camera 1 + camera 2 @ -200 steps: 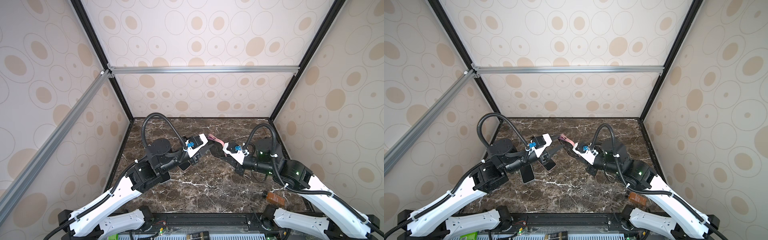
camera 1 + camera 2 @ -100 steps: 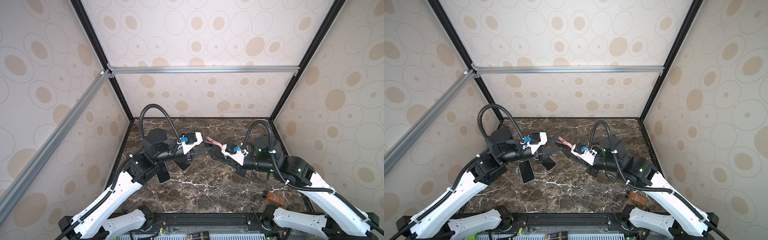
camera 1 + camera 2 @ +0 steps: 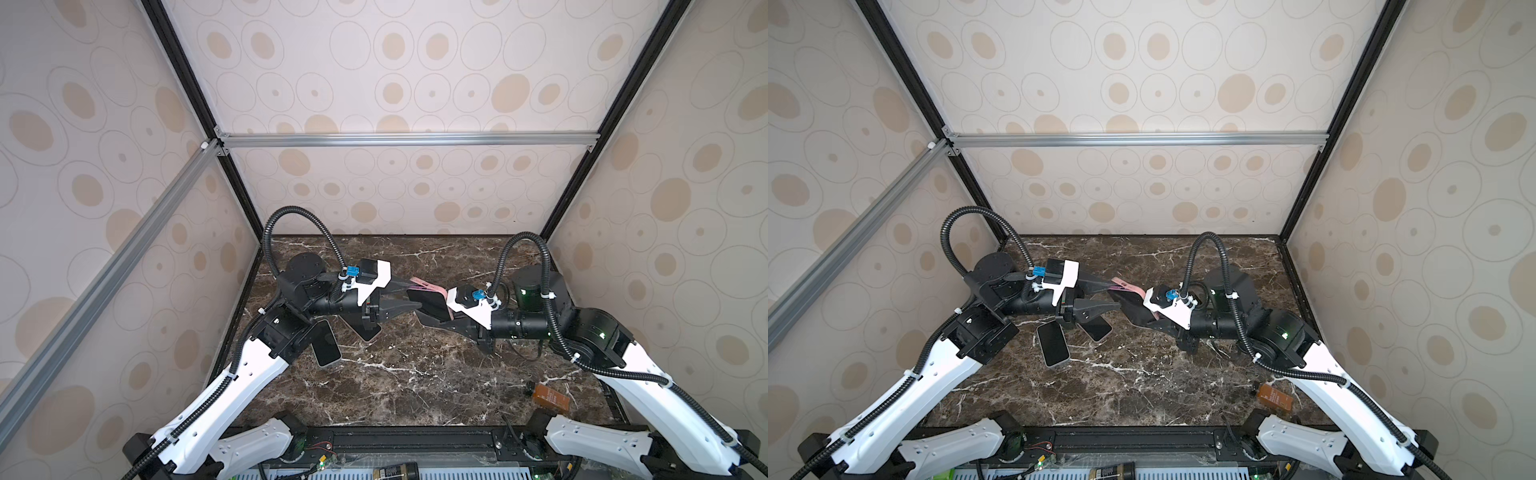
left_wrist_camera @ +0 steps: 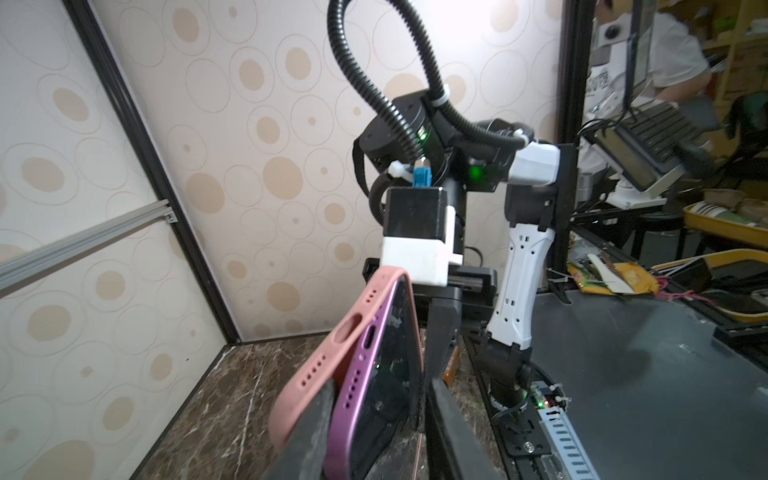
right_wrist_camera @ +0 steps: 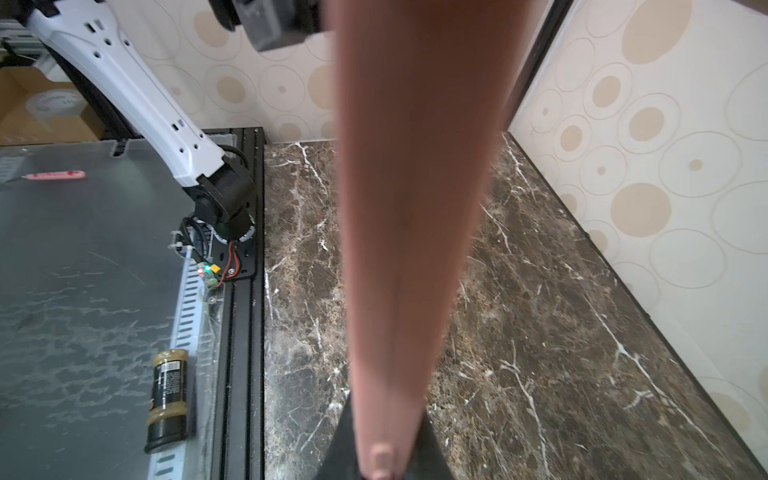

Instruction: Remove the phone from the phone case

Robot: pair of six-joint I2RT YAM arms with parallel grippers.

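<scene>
Phone (image 4: pixel 374 399), purple, hangs in the air above the middle of the dark marble bench (image 3: pixel 395 386), one end pried away from its pink phone case (image 4: pixel 320 353). The right gripper (image 5: pixel 386 432) has its jaws clamped on the phone case. The left gripper (image 3: pixel 414 296) has its jaws narrowly apart astride the phone, one finger (image 4: pixel 309 440) wedged between phone and phone case. Whether they pinch it cannot be told.

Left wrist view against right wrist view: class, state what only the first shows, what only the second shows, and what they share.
Only the left wrist view: the ported edge of the purple phone, with one finger of the left gripper wedged between it and the pink silicone phone case. Only the right wrist view: that case's plain back and a small dark jar lying near the black rail. Both: the case and the brown marble tabletop.
</scene>
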